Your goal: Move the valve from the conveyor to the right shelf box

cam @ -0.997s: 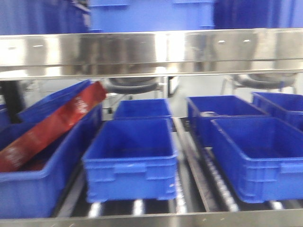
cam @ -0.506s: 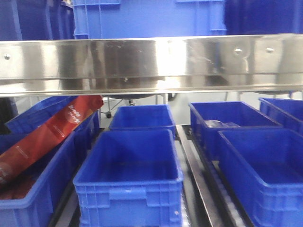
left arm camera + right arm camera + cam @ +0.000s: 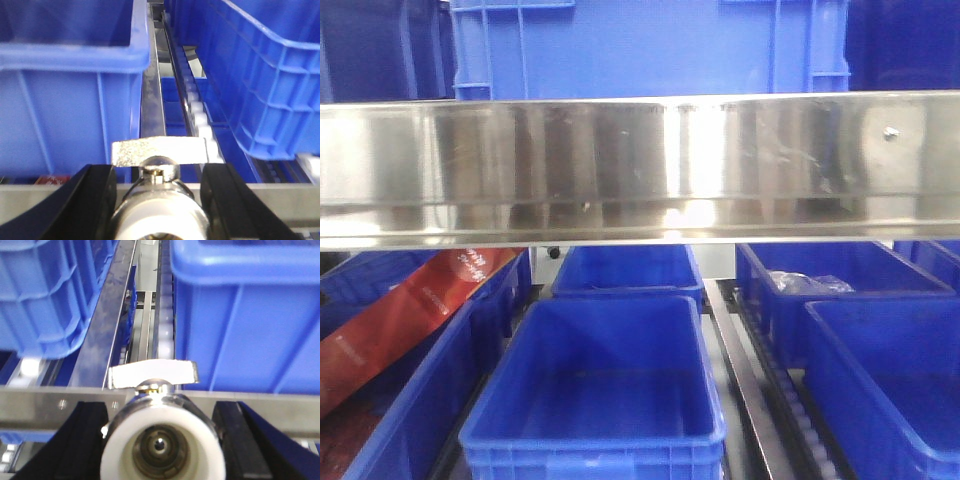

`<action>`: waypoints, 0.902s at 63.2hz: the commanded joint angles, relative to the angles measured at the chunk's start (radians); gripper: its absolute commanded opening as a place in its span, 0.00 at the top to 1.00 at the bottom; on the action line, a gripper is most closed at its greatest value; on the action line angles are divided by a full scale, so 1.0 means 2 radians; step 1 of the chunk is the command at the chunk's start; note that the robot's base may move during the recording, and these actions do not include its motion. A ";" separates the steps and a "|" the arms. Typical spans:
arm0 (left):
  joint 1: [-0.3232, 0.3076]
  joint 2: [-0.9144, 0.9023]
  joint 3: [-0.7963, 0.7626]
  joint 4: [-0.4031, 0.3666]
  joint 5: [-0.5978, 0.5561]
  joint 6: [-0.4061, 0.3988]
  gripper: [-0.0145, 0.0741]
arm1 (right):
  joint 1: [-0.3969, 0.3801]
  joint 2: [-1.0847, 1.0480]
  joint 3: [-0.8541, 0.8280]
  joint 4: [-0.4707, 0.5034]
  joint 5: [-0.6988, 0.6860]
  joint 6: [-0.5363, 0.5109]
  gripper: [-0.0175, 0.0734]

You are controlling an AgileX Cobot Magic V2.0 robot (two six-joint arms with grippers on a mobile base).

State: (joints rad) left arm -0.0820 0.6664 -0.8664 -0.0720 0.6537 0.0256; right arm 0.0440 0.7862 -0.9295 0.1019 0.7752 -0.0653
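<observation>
Front view: a steel shelf rail runs across the middle, with the right-hand box at 4 o'clock

Left wrist view: the left gripper clamps a valve at 6 o'clock

Right wrist view: the right gripper grips a second valve at 6 o'clock

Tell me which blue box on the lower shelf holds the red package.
The far-left box: a long red package leans in it. The front middle box looks empty; the right rear box holds something clear.
</observation>
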 commanded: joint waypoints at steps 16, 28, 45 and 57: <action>-0.003 -0.003 -0.003 -0.003 -0.026 -0.001 0.96 | -0.001 -0.004 -0.005 -0.003 -0.034 -0.002 0.99; -0.003 -0.003 -0.003 -0.003 -0.026 -0.001 0.96 | -0.001 -0.004 -0.005 -0.003 -0.034 -0.002 0.99; -0.003 -0.003 -0.003 -0.003 -0.026 -0.001 0.96 | -0.001 -0.004 -0.005 -0.003 -0.034 -0.002 0.99; -0.003 -0.003 -0.003 -0.003 -0.026 -0.001 0.96 | -0.001 -0.004 -0.005 -0.003 -0.034 -0.002 0.99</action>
State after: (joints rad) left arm -0.0820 0.6664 -0.8664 -0.0720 0.6537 0.0256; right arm 0.0440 0.7862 -0.9295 0.1019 0.7752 -0.0653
